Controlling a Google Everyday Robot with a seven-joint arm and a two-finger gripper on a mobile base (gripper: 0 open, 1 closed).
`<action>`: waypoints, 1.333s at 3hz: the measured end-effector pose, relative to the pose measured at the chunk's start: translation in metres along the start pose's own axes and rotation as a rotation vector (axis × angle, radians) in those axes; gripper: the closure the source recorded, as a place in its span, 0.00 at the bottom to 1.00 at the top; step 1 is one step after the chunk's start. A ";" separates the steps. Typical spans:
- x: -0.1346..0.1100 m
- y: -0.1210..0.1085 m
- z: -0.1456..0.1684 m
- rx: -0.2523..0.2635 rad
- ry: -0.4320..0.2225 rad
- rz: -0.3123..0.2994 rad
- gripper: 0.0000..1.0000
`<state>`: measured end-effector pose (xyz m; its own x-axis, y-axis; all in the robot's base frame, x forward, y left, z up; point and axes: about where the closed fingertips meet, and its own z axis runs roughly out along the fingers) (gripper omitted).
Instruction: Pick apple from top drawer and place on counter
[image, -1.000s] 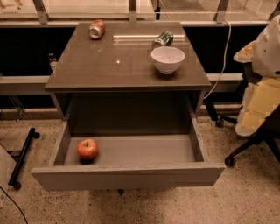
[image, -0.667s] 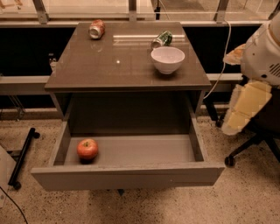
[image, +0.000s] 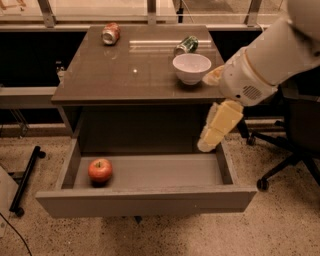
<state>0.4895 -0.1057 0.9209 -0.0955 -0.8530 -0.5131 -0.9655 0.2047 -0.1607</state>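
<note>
Counter (image: 115, 75): glossy brown-grey, upper centre, above speckled floor. Top drawer (image: 145, 200): pulled open, lower centre. Apple (image: 100, 170): round, stem up, at the drawer's left end. Gripper (image: 206, 145): pointing down over the drawer's right rear, well apart from the apple; spread wide open. On the counter: white bowl (image: 191, 67), green can (image: 186, 44), red can (image: 110, 33).

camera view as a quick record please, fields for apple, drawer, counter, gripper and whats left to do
apple: lying in the drawer, left side, stem up
top drawer: pulled open, holds only the apple
counter: carries white bowl, red can, green can; no apple
gripper: over the drawer's right rear, apart from the apple
left to do: apple not yet picked
</note>
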 end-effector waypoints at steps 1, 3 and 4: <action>-0.024 -0.006 0.040 -0.076 -0.086 -0.012 0.00; -0.026 -0.009 0.065 -0.046 -0.095 0.023 0.00; -0.036 -0.013 0.109 -0.057 -0.140 0.041 0.00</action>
<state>0.5318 -0.0255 0.8493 -0.1043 -0.7682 -0.6316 -0.9740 0.2073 -0.0914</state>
